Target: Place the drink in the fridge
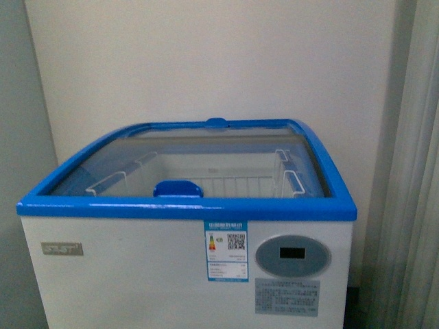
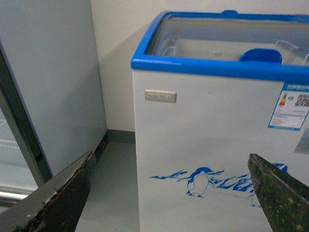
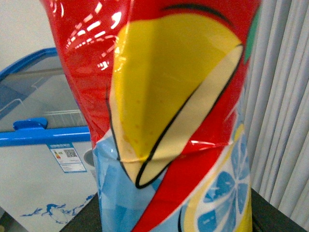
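Note:
The fridge (image 1: 110, 274) is a white chest cooler with a blue top rim, a curved glass lid (image 1: 206, 161) that looks shut, and an oval grey display (image 1: 293, 256). In the left wrist view the fridge (image 2: 207, 135) shows its penguin decal (image 2: 198, 181); my left gripper (image 2: 174, 193) is open in front of it, dark fingers (image 2: 63, 193) wide apart with nothing between. The right wrist view is filled by the drink bottle (image 3: 169, 121), red, yellow and blue labelled, with my right gripper (image 3: 174, 212) shut on it. The fridge (image 3: 43, 164) shows behind the bottle. Neither arm appears in the front view.
A taller plain grey cabinet (image 2: 53, 82) stands beside the fridge with a strip of grey floor (image 2: 113, 188) between them. A blue lid handle (image 1: 178, 188) sits at the fridge's front rim. Wire baskets (image 1: 233, 181) lie inside. Pale curtains (image 3: 280, 111) hang to the fridge's right.

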You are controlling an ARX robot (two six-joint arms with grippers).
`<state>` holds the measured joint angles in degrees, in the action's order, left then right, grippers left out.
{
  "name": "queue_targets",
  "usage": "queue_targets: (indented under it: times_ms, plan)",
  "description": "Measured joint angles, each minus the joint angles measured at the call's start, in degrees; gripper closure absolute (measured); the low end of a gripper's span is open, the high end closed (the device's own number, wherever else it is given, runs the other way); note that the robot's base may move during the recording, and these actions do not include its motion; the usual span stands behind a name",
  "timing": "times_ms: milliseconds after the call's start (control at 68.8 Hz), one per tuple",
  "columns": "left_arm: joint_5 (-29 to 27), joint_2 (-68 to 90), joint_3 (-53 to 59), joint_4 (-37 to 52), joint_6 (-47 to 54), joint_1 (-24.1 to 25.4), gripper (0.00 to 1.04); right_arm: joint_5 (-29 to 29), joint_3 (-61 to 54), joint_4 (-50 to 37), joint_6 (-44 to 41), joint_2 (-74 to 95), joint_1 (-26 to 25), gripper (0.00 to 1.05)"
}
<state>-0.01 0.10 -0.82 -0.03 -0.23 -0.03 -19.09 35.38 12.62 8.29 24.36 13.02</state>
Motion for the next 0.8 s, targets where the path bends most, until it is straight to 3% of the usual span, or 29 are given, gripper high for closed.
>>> queue_targets:
  times_ms: [116,160,204,276,363,436,582,756,800]
  plan:
    - [-0.07,0.11,-0.04,-0.04,-0.24,-0.02,0.08,0.02,0.04,-0.02,0.00,0.00,0.00,0.64]
    - [-4.28,4.74,-3.39,-8.15,-5.40,-1.92,0.08,0.02,0.04,-0.02,0.00,0.00,0.00,0.64]
    - [-4.85,11.15,-5.97,-11.65,-11.02,-3.04,0.08,0.00,0.04,-0.02,0.00,0.00,0.00,0.64]
    - [-3.19,19.80,-7.23,-7.52,-13.92,-3.52,0.08,0.04,0.04,-0.02,-0.02,0.00,0.00,0.64]
    - [-0.02,32.00,-10.08,4.07,-13.20,-4.33,0.08,0.00,0.04,-0.02,0.00,0.00,0.00,0.64]
    - [3.37,41.35,-13.55,14.29,-8.68,-5.66,0.08,0.00,0.02,-0.02,0.00,0.00,0.00,0.64]
    - [11.82,63.56,-25.94,32.24,12.52,-7.87,0.08,0.04,0.02,-0.02,0.00,0.00,0.00,0.64]
    - [15.69,80.63,-41.33,33.64,34.27,-9.49,0.08,0.00,0.02,-0.02,0.00,0.00,0.00,0.64]
    - [18.32,86.77,-48.26,30.97,44.00,-10.67,0.08,0.04,0.02,-0.02,0.00,-0.02,0.00,0.64]
